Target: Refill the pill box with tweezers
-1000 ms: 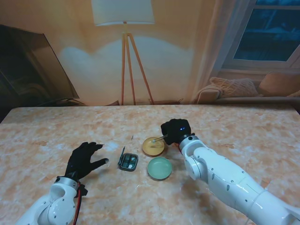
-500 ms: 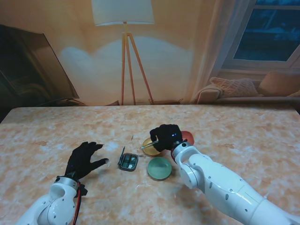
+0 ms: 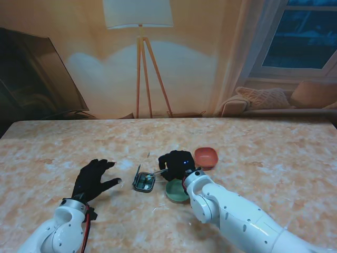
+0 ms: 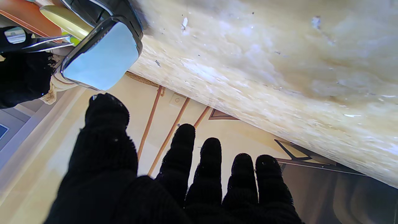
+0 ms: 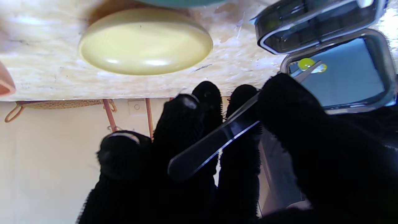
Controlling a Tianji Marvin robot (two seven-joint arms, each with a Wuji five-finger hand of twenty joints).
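**Tweezers poised over the open pill box**

The robot's black-gloved right hand is closed around a pair of slim steel tweezers, pinched between thumb and the fingers, with the tips reaching out over the small dark pill box. That box sits on the marbled beige table, about midway between the two hands, its mirrored lid propped open towards the left. In the right wrist view a small yellow pill shows at the tweezer tips, seen against the lid's reflection; whether it is gripped or already dropped I cannot tell.

Just beside the box, to its right, lies a round green dish, partly under the right forearm. The pale yellow dish shows only in the wrist views, and a salmon-red bowl stands farther off to the right.

The left hand hovers above the table well apart from the box, fingers spread, holding nothing.

The tweezers look light, stiff and springy, and their polished blades look slippery against knitted gloves; the grip belongs mid-shaft, where squeezing closes the tips without twisting them. The pill is tiny and smooth, so too hard a pinch will likely shoot it away. The box itself seems light enough to skid if nudged, and its lid could fold shut.
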